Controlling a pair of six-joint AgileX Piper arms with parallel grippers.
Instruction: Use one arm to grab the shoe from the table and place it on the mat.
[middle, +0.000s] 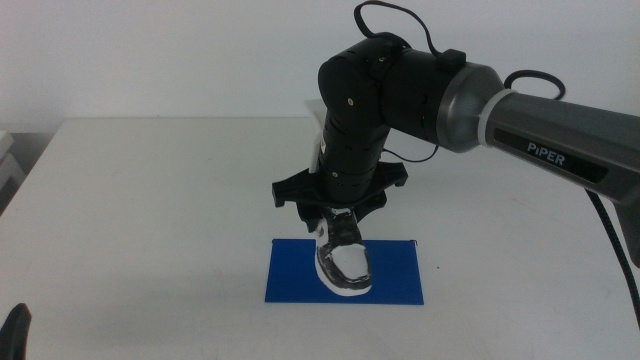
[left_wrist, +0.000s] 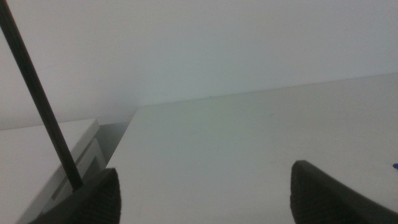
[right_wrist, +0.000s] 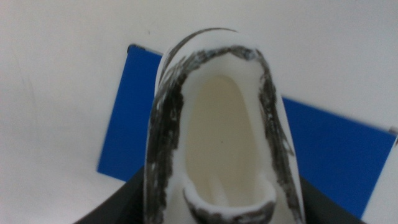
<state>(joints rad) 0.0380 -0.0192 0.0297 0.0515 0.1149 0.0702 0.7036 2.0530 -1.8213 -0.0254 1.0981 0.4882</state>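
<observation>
Left pincer (left_wrist: 202, 193) waited raised at the near left corner, jaws wide, shoe (middle: 343, 258) tilted toe-down on the blue mat (middle: 400, 280), right pincer (middle: 338, 212) clamped on its heel, arm (middle: 420, 95) reached in from the right, bent downward, white surface (middle: 150, 200) behind.

The arm (middle: 420, 95) is built of bulky, rounded black joint housings with a glossy finish. A grey forearm segment (middle: 560, 135) is lettered "PIPER" in white, and a pale band is seen where it joins the black shell. Black cables (middle: 400, 20) are looped above the upper joint, and another is trailed down at the far end. Small pale screws are dotted on the black housing. A flat black bracket with lobed ends (middle: 340, 190) is fitted below the wrist.
</observation>
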